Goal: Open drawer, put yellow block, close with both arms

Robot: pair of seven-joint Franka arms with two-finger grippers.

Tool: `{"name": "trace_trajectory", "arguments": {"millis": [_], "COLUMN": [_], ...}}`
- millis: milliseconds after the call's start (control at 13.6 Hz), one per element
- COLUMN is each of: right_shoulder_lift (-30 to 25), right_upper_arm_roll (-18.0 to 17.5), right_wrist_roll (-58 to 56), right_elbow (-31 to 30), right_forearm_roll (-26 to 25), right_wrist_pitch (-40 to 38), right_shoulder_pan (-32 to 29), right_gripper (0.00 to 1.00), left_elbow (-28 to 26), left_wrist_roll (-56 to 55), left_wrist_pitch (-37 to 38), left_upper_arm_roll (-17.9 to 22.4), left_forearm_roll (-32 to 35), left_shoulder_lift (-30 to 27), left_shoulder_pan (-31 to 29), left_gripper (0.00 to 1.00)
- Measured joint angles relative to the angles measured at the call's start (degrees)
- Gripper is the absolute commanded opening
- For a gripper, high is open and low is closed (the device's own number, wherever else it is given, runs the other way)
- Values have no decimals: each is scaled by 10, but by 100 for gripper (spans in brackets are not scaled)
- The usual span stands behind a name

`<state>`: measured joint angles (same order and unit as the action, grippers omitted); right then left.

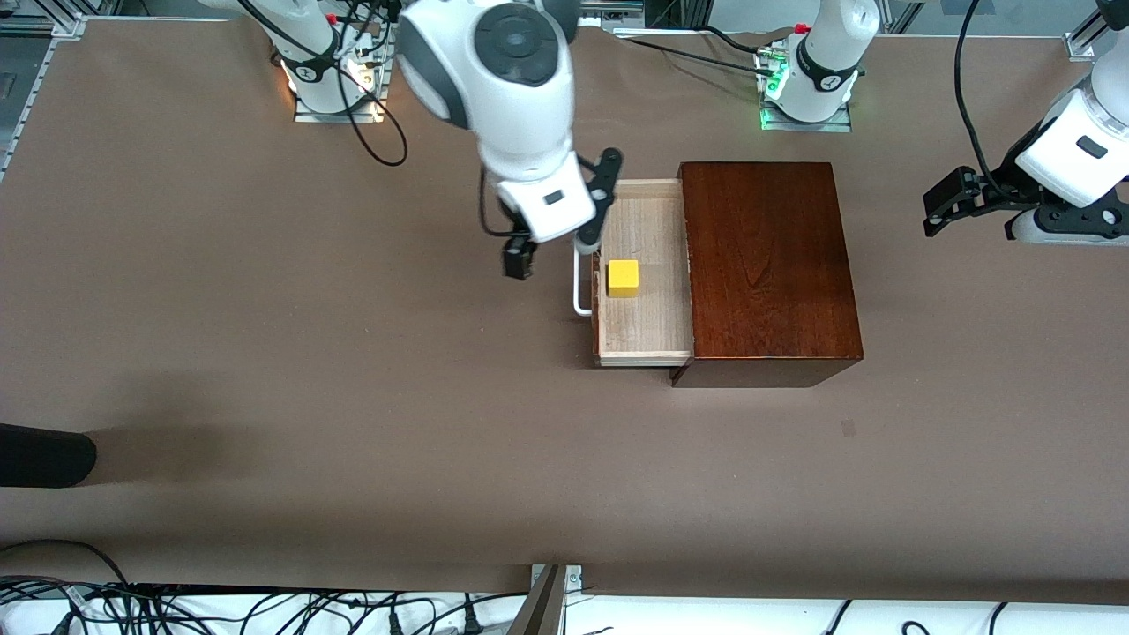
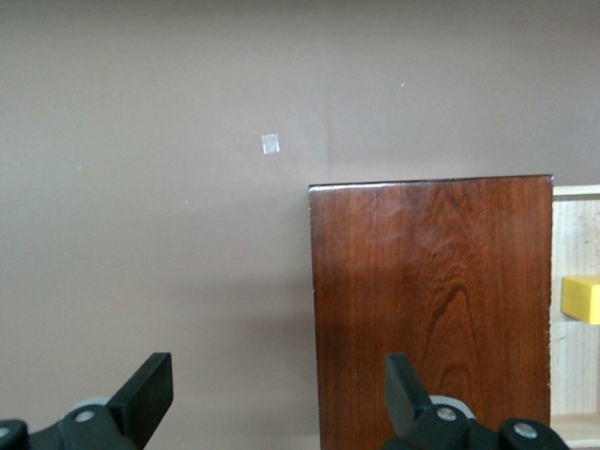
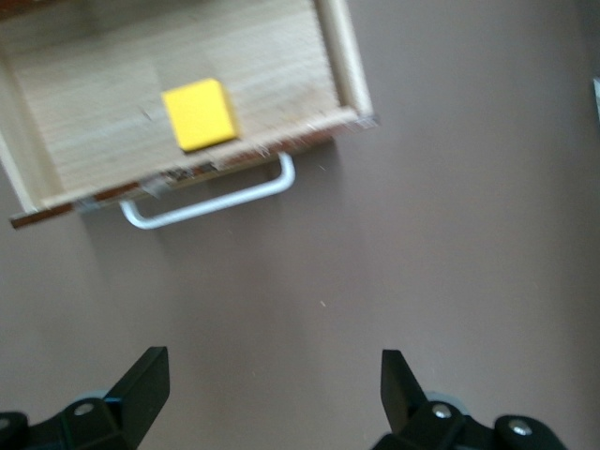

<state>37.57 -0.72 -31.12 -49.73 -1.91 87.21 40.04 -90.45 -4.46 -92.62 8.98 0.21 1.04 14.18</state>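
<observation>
While the drawer (image 1: pixel 644 335) stood pulled out of the wooden box (image 1: pixel 767 265) with the yellow block (image 1: pixel 623 278) lying in it, its white handle (image 1: pixel 579 291) was faced toward the right arm's end of the table. The right gripper (image 1: pixel 564 225), spread and empty, was held over that handle; the left gripper (image 1: pixel 948 205), spread too, was kept waiting over the table's other end.

Drawer (image 1: pixel 648 326) pulled out of dark-brown box (image 1: pixel 763 265) toward the right arm's end of the table; pale wood tray, white U-shaped handle (image 1: pixel 579 287) on its front. Yellow block (image 1: pixel 624 278), a small cube, flat on the tray floor, near the handle side, roughly midway along the drawer's width. Box upright on the table.
</observation>
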Motion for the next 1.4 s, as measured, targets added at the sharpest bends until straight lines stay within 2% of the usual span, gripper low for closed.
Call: {"name": "trace_trajectory", "arguments": {"millis": [221,368,663,1031,1252,1399], "right_shoulder_lift": [-15,-40,-121,-219,-269,-295], "right_upper_arm_roll": [0,1,1,1,3,21], "right_wrist_roll": [1,17,72,235,249,249], "right_elbow": [-4,-30,-142,-256,-318,-358], "right_forearm_roll": [16,23,46,52,52,52], "right_wrist_pitch": [1,14,66,88,87,87], "right_shoulder_pan": [-57,-94,-173,-249,-310,-337], "right_gripper": [100,100,100,100,100,100], "left_elbow": [0,1,4,8,30,43], "left_wrist_roll": [-10,-10,-10,-11,-40,-99], "left_wrist_pitch": [-4,-4,-4,-4,1,8], "left_upper_arm_roll": [-2,-1,0,-1,-29,-63], "left_forearm_roll": [-3,-3,-3,-3,-4,-5], "left_shoulder_lift": [7,8,7,8,14,25], "left_shoulder_pan": [1,1,0,1,12,26], "left_gripper": [100,100,100,100,100,100]}}
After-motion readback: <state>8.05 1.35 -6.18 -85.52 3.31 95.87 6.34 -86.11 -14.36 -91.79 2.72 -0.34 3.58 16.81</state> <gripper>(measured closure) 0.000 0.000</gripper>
